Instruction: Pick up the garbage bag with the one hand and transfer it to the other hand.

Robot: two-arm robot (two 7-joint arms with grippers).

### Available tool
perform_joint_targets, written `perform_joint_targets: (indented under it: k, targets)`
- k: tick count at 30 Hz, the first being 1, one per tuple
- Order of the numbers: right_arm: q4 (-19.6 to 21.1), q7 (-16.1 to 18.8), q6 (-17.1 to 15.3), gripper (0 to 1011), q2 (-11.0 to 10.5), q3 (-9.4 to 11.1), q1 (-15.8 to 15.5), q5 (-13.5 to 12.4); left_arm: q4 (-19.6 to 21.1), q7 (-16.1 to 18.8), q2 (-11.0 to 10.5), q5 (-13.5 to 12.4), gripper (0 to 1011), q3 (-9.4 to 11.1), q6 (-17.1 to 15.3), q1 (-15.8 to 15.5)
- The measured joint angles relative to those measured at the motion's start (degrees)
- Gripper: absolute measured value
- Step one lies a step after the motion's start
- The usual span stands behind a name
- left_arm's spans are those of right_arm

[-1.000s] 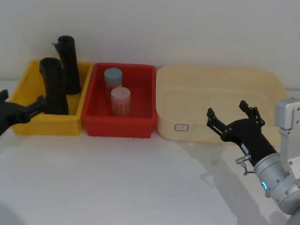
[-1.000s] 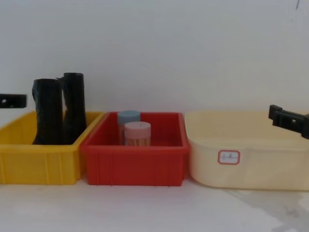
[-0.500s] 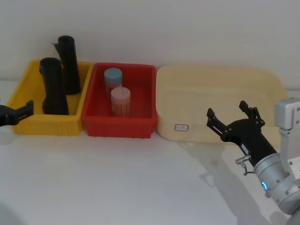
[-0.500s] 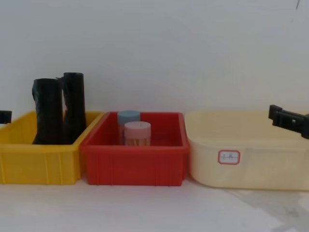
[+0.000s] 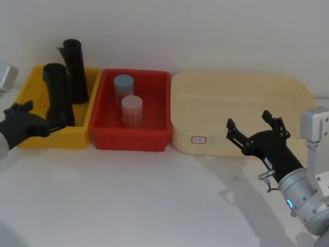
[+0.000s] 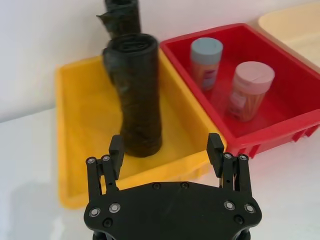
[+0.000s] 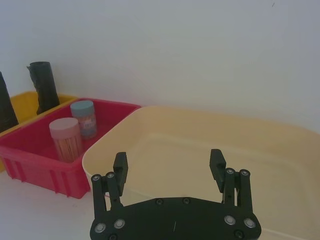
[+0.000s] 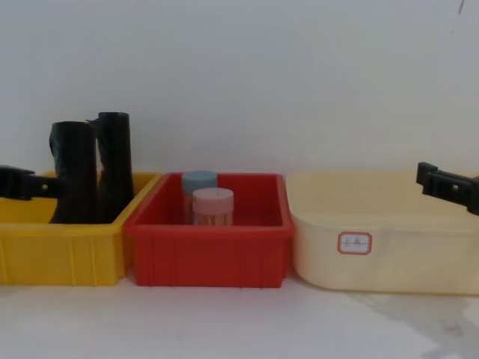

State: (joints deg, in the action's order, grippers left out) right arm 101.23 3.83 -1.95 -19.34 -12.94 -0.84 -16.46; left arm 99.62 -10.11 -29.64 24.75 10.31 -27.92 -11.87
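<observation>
Garbage bag (image 5: 57,95): stands in the yellow bin (image 5: 51,138) at the far left of the table (image 5: 144,195), towards the bin's near side.
Long axis: vertical, with a slight bend; the open rolled end points up and rises well above the rim, and the base sits on the bin floor.
Left gripper (image 5: 41,117): at the bin's near-left corner, claw spread wide and empty. From the wrist camera the roll (image 6: 135,95) stands just beyond the gap between the fingers (image 6: 116,150) (touching or not, I cannot tell). Seen from the chest, it reaches in at about the roll's mid-height.
Right gripper (image 5: 249,119): well apart on the right, claw also wide and empty, hanging by the near edge of the cream tub (image 5: 231,87).
Neighbours: a slimmer roll (image 5: 74,69) stands upright behind the bag, at the far side of the same bin. The red bin (image 5: 128,139) in the middle holds a blue-lidded jar (image 5: 124,85) and a pink-lidded jar (image 5: 132,110).
</observation>
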Motion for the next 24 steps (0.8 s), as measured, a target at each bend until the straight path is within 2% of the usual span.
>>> perform_joint_targets:
  k: [6,16,24]
  targets:
    - [0.0,0.0,0.0,1001,0.0,0.0,0.0,0.0,-1.0,0.1,1.4,-0.9,1001,1.6,-0.6,-1.7]
    - [0.0,0.0,0.0,1001,0.0,0.0,0.0,0.0,-2.7,3.4,4.8,-3.2,1001,3.6,-1.7,-3.4]
    - [0.0,0.0,0.0,1001,0.0,0.0,0.0,0.0,-3.2,4.6,6.0,-4.1,1001,4.3,-2.0,-3.8]
